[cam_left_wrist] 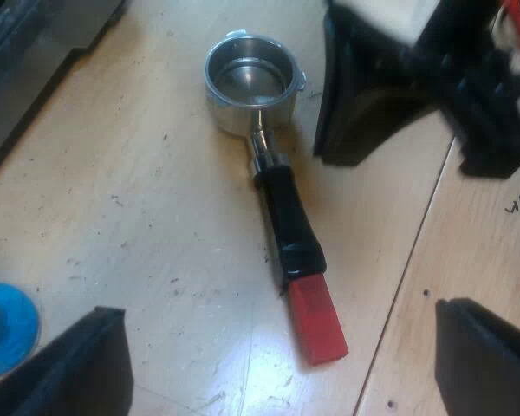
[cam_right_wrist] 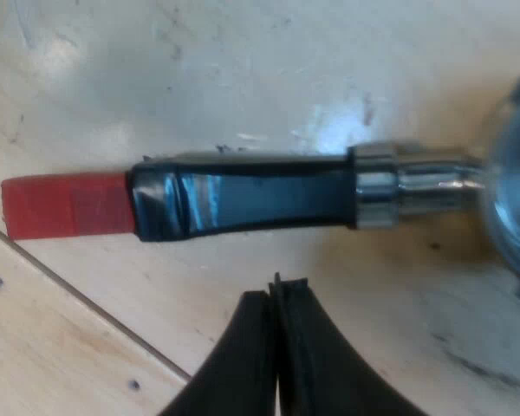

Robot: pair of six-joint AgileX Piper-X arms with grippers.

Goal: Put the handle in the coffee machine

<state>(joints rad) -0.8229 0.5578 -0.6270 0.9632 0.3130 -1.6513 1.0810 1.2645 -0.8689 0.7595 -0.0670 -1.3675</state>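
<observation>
The metal holder [cam_left_wrist: 250, 80] lies flat on the wooden table, its round basket open upward. Its dark handle [cam_left_wrist: 288, 221] runs toward me and ends in a red tip [cam_left_wrist: 317, 322]. My left gripper [cam_left_wrist: 282, 368] hovers above the red end, open, with one finger [cam_left_wrist: 74, 368] well off to each side. In the right wrist view the handle [cam_right_wrist: 251, 201] lies crosswise, red end [cam_right_wrist: 65, 205] at one side and metal neck [cam_right_wrist: 416, 186] at the other. My right gripper [cam_right_wrist: 277, 290] is shut beside the handle's middle, apart from it and holding nothing. It stands near the basket [cam_left_wrist: 368, 104].
A blue tamper [cam_left_wrist: 4, 329] sits on the table beside one left finger. The espresso machine's dark metal body [cam_left_wrist: 26, 52] stands beyond it. A seam between table boards [cam_left_wrist: 416, 260] runs past the holder.
</observation>
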